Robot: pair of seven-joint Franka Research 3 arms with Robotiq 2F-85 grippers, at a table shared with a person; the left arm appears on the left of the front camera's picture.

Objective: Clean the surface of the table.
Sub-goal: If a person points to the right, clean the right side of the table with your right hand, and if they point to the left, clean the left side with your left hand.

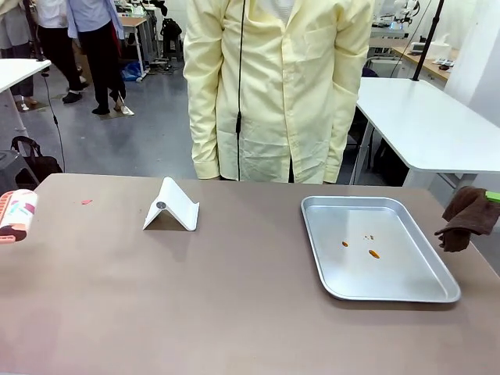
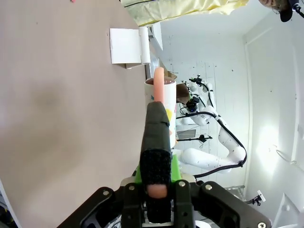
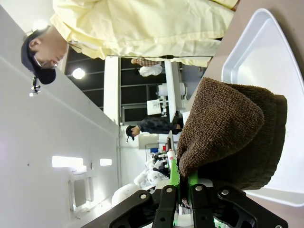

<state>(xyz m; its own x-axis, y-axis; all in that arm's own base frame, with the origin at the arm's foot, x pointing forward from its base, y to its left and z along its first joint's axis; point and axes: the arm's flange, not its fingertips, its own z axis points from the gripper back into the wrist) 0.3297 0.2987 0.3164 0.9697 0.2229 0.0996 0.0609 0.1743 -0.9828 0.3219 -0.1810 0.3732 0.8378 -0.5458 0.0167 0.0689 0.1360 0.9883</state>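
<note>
Spreading across the lower front view as a wide brownish-taupe table (image 1: 195,312), reaching from the near edge to a person in a pale yellow coat (image 1: 273,86) standing at the far side. Bearing a small reddish scrap (image 1: 86,201) near the far left, a white folded stand (image 1: 172,207) left of middle, and a shiny metal tray (image 1: 406,273) at right, with a few orange crumbs (image 1: 373,253) lying inside it. Hovering at the table's left edge as the left gripper (image 2: 156,111), pinching a pink-and-white cylinder (image 1: 17,212) between its fingers. Hanging at the table's right edge, just beside the tray, as the right gripper (image 3: 183,180), clamping a bunched brown cloth (image 1: 467,219) between its green pads.
</note>
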